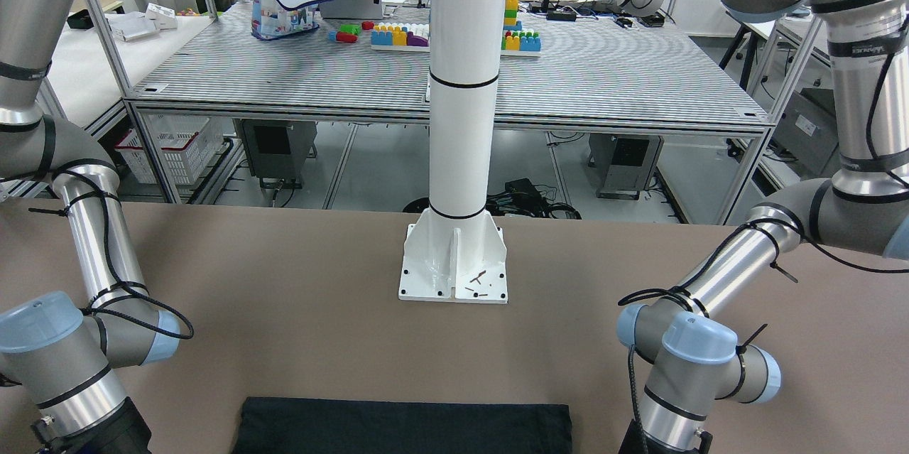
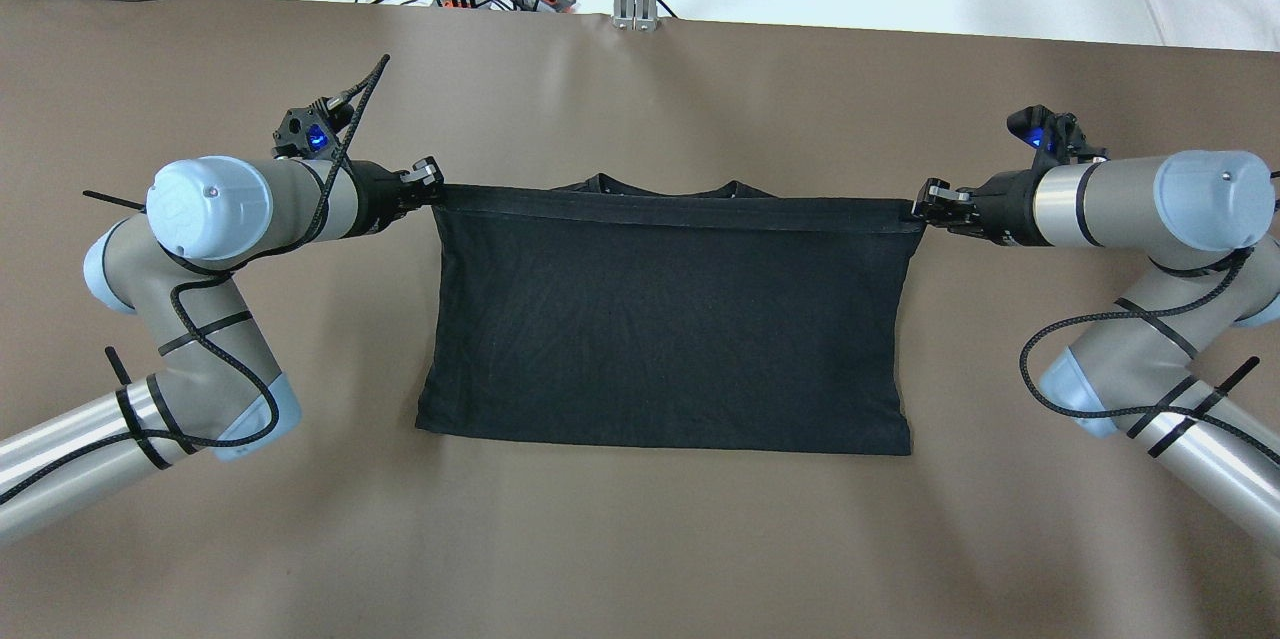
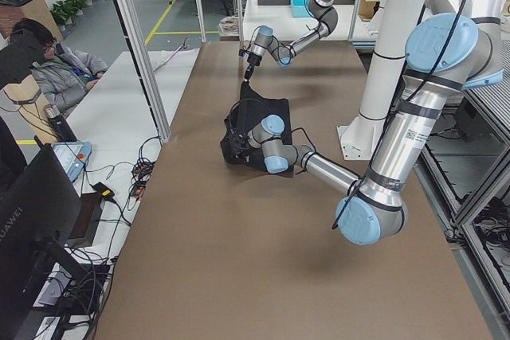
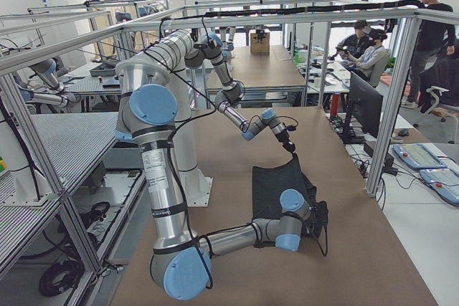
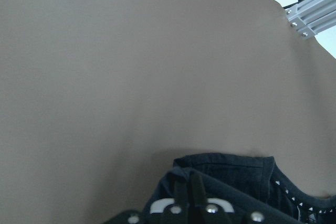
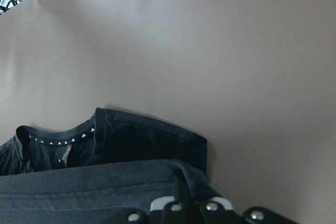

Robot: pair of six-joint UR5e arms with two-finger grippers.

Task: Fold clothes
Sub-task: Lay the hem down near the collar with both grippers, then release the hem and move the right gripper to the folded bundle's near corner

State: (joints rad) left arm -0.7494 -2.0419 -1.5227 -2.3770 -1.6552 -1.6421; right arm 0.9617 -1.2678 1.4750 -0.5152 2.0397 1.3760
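The overhead view shows the whole black garment (image 2: 665,319) spread across the middle of the brown table (image 2: 640,539). Its far edge is pulled into a straight line between the left gripper (image 2: 428,181) and the right gripper (image 2: 930,204). Each gripper meets one far corner, with its jaws closed on the fabric.

The wrist views add what the overhead view cannot. From the left wrist, two dark fingers (image 5: 184,187) sit pressed together with the hem pinched between them. From the right wrist the hem is caught the same way, and a collar (image 6: 58,142) edged with small white triangles lies on the table just beyond the held edge.

The side views show that the held edge is lifted off the table while the rest of the garment slopes down onto it.

In the front-facing view only a strip of the garment shows at the bottom edge, in front of the white pillar (image 1: 461,84). Both grippers are cut off there.
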